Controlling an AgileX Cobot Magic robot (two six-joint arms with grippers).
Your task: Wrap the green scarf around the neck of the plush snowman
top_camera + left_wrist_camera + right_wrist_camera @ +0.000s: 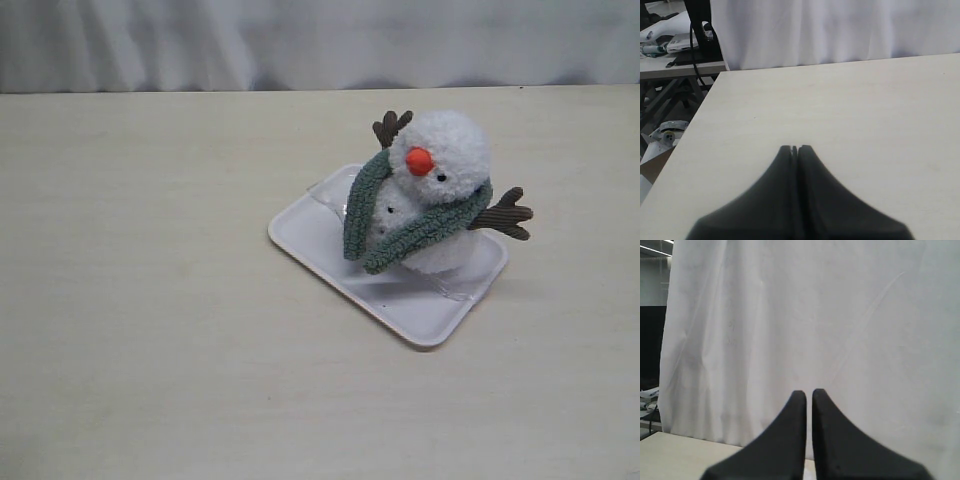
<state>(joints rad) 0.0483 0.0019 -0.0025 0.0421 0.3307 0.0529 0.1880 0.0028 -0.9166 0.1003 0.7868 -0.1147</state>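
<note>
There is one plush snowman (447,160), and it sits on one white tray (420,315) in the right half of the pale surface (150,300). The tray is turned at an angle to the edge of the surface. The snowman shows two brown twig arms, one (391,127) rising beside the head and one (505,214) pointing out to the right side. It has one orange nose (419,161), and one black eye (441,176) and one black button (388,212) are visible.

There is one green scarf (425,232), and it is on the snowman. One band comes from the right side, under the head, and crosses the front of the body downward to the left. The other end (365,205) hangs down along the left side of the body. Both ends rest near each other above the tray. The scarf covers the place where the head meets the body, so the crease there is hidden. How the scarf goes behind the head I cannot tell.

A white curtain (300,40) hangs behind the surface.

There are two hands. The left hand (794,148) is above a bare part of the surface, its two fingers pressed together with nothing between them. Beyond the edge of the surface there stands another table (680,67) with a black cable and small items. The right hand (809,392) faces the curtain. Its fingers are closed with only a thin slit between them, and they grip nothing.
</note>
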